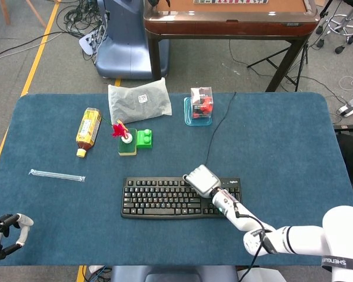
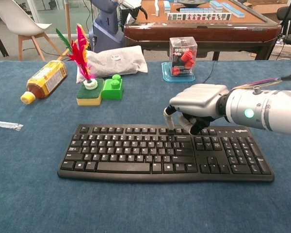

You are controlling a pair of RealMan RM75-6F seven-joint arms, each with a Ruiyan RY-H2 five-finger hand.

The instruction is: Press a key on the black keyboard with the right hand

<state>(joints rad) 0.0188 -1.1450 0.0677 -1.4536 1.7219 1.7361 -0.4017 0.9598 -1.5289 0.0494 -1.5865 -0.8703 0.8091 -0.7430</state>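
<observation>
Two hands are seen at the near side of the blue-covered table [image 1: 282, 135]. The left hand [image 1: 6, 232] is parked at the near left corner, its fingers curled toward the thumb and nothing held in them. The black keyboard [image 2: 165, 153] is laid flat near the front edge of the table, its cable [image 1: 217, 126] run away toward the far edge. The right hand [image 2: 196, 108] is placed over the keyboard's upper rows, just left of the number pad, with its fingers curled under the palm and one fingertip [image 2: 169, 124] pointed down at the top row of keys; whether a key is actually pressed cannot be told from either view.

Further back on the left, a clear wrapped straw [image 1: 57, 174] is laid flat. Beyond the keyboard, a yellow sponge with a red feathered shuttlecock [image 2: 81, 51] upright on it is set beside a green toy brick [image 2: 112, 88]. A bottle of tea [image 2: 43, 80] is laid on its side to the left. Behind these, a grey padded mailer [image 2: 111, 62] is seen, and a clear box of red items [image 2: 183, 54] is stood on a teal tray [image 2: 166, 75].
</observation>
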